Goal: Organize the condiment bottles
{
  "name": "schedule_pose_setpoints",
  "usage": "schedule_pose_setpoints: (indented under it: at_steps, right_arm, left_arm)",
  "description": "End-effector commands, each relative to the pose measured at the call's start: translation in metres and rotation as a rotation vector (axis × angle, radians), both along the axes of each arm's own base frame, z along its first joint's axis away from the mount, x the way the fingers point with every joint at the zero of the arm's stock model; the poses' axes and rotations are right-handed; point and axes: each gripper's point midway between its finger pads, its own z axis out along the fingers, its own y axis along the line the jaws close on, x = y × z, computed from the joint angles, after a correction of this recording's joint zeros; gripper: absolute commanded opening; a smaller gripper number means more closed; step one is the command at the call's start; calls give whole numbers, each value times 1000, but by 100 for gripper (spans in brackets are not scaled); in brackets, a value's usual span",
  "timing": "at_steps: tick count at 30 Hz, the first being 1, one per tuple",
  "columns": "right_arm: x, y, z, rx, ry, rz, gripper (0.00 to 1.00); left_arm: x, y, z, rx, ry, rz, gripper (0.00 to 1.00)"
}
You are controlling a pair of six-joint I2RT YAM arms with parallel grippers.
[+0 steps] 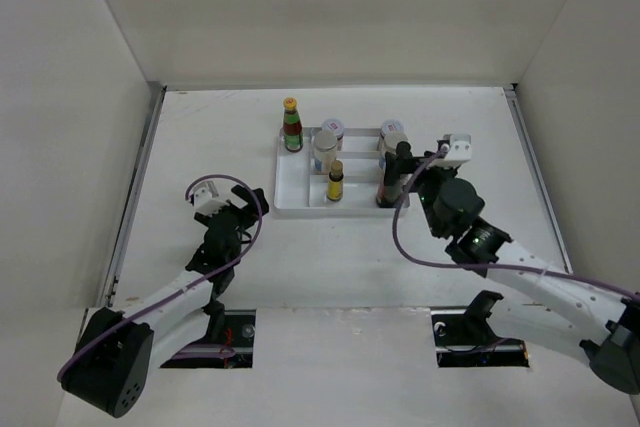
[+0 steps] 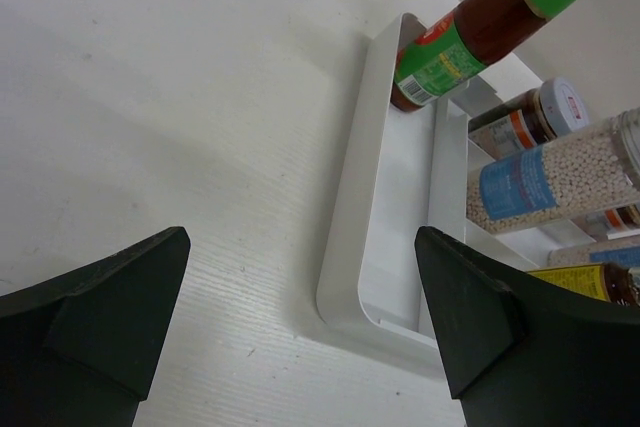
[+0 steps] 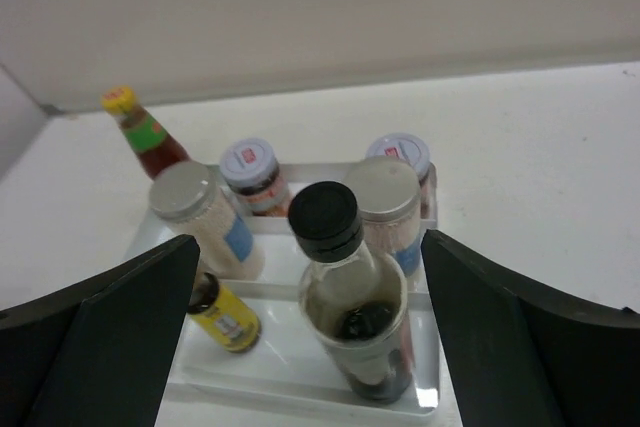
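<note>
The condiment bottles stand in a white divided tray (image 1: 290, 199). The red sauce bottle (image 1: 291, 125) with a yellow cap is at its back left corner. Two white-lidded jars (image 3: 250, 175) (image 3: 403, 155) are in the back row, and two shakers (image 3: 205, 217) (image 3: 385, 207) stand in front of them. A small yellow bottle (image 3: 225, 317) and the tall dark black-capped bottle (image 3: 355, 297) are in the front row. My right gripper (image 3: 308, 239) is open, its jaws wide on either side of the dark bottle and apart from it. My left gripper (image 2: 302, 237) is open by the tray's front left corner (image 2: 345, 287).
White walls close in the table on the left, back and right. In the left wrist view the red sauce bottle (image 2: 470, 32), a jar (image 2: 545, 117) and a shaker (image 2: 560, 172) lie beyond the tray's left rim.
</note>
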Motion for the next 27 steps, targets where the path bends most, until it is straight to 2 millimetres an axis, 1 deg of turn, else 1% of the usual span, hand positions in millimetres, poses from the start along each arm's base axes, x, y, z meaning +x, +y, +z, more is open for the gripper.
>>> schedule_pose_setpoints:
  at_steps: [1,3,5,7,11,13,15,17,19,21,22,24,27]
  right_arm:
    - [-28,10,44,144,-118,79,100]
    - [-48,36,46,182,-132,206,100]
    - [-67,70,35,203,-123,345,100]
    - [-82,103,12,195,-94,467,100]
    - [-106,162,-40,156,6,649,100]
    - [-120,187,-56,124,40,730,100]
    - [-131,209,-77,87,74,794,100]
    - [-140,224,-98,54,95,826,100]
    - [-147,233,-116,24,97,845,100]
    - [-156,237,-119,-35,68,867,100]
    - [-157,237,-119,-53,52,859,100]
    - [-150,232,-118,-77,29,808,100]
    - [-146,227,-122,-112,18,778,100]
  left_arm:
    - [11,-1,23,-11,-38,17,100]
    - [12,1,25,-9,-24,24,100]
    - [12,3,26,-6,-11,31,100]
    - [11,10,23,-6,14,59,100]
    - [4,37,6,-27,108,168,100]
    - [-1,50,-3,-37,149,211,100]
    - [-6,57,-11,-40,187,232,100]
    - [-7,61,-13,-35,214,245,100]
    - [-9,63,-12,-26,238,252,100]
    - [-9,65,-9,-21,242,262,100]
    - [-9,66,-8,-19,239,269,100]
    - [-5,67,-2,-18,230,277,100]
    - [0,65,1,-15,233,274,100]
